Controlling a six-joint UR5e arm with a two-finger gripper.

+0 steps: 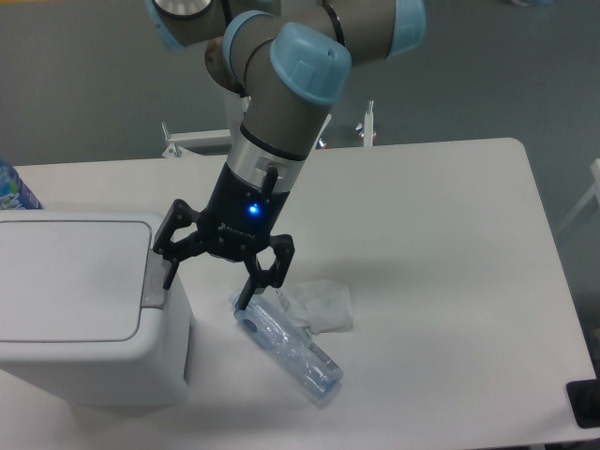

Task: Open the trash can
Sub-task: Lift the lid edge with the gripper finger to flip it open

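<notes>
Hovering spread wide, the gripper [208,279] sets one fingertip [169,278] over the trash can's [84,314] grey push tab [154,277], apparently to press it.

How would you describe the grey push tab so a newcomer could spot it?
Find the large white trash can at the table's left edge. On its right rim, beside the flat lid, sits the push tab, a narrow grey strip, the only grey part on it.
</notes>
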